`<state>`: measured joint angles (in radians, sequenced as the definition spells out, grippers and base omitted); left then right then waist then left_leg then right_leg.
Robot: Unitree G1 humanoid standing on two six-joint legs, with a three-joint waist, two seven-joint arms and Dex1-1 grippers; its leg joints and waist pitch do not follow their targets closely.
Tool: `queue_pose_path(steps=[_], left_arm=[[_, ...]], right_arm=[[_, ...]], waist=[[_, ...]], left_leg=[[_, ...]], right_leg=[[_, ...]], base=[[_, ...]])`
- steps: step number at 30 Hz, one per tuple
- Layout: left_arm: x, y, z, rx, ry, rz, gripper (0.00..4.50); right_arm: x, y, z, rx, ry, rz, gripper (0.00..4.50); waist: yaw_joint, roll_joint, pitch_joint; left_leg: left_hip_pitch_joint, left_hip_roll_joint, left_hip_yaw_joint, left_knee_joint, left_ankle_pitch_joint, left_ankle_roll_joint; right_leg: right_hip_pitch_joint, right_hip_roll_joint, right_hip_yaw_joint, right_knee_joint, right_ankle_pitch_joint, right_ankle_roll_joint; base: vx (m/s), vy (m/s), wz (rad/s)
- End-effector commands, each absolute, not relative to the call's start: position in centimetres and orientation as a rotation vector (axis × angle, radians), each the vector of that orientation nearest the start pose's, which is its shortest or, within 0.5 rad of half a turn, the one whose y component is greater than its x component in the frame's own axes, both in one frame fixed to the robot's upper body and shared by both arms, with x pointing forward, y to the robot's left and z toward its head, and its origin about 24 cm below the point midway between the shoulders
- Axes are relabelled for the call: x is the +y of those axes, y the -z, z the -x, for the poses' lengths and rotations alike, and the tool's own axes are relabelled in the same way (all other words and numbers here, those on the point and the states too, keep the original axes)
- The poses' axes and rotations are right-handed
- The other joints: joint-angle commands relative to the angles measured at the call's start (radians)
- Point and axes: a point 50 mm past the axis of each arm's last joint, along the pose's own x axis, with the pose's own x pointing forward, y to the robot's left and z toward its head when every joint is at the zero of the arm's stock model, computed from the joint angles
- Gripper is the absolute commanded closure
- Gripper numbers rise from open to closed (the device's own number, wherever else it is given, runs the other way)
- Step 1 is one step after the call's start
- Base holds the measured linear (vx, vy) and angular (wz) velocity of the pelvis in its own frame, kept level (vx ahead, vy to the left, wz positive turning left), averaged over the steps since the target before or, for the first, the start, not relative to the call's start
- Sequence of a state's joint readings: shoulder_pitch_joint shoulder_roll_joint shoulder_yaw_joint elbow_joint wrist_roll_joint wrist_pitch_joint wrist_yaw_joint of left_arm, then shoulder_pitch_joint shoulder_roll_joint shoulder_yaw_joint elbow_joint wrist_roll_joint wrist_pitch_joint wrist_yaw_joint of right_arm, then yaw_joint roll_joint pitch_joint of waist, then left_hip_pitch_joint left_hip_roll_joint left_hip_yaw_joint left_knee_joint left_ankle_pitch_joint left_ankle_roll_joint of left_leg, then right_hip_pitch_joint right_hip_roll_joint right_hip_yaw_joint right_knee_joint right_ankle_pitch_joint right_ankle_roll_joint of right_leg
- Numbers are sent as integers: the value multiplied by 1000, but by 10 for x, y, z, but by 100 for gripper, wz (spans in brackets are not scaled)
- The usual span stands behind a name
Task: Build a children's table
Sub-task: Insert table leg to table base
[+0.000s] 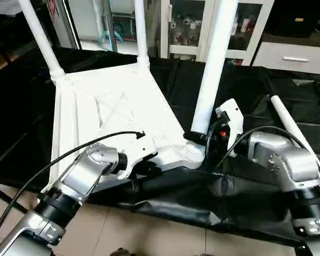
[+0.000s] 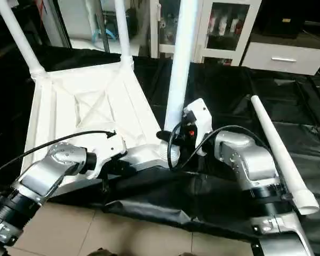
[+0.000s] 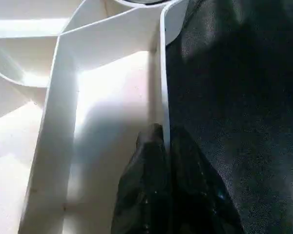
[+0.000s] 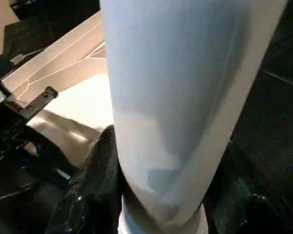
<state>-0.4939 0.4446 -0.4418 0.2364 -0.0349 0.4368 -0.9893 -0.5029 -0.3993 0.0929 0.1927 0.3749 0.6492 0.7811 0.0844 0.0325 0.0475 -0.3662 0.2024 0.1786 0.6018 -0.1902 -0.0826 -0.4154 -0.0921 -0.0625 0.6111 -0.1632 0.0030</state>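
Between the right fingers [image 4: 93,185] stands a table leg [image 1: 213,69].

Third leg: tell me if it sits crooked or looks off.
The third leg, held by the right gripper, leans slightly at its corner socket and may not be fully seated. A fourth leg lies loose on the black cover.

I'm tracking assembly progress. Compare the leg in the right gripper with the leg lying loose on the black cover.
The held leg stands upright at the top's near corner socket, clamped by the right gripper. The loose leg lies flat on the black cover, apart from the top and ungripped. Both are long white tapered tubes.
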Motion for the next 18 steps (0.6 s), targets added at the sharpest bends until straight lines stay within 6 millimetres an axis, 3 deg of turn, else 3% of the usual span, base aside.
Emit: queue_pose_path(steps=[1,6,18], left_arm=[[117,-53,-296,538,1211,-447,450],[117,-52,-296,533,1207,-449,450],[117,-53,-298,517,1181,-437,450]], right_arm=[[-152,-93,-320,392,-868,-49,264],[-154,-87,-322,377,-830,-82,264],[-155,-59,-300,370,-786,-212,265]], waist=[[-7,-16,-64],[-10,-15,-62],[-10,-15,-60]], left_leg=[[7,14,-1,-73,-202,1],[7,14,-1,-75,-220,1],[9,14,-4,-81,-262,-2]], right_leg=[[46,-38,36,-81,-332,-159],[46,-38,35,-83,-348,-159],[42,-39,34,-94,-415,-129]], base=[[0,0,0],[0,0,0],[0,0,0]])
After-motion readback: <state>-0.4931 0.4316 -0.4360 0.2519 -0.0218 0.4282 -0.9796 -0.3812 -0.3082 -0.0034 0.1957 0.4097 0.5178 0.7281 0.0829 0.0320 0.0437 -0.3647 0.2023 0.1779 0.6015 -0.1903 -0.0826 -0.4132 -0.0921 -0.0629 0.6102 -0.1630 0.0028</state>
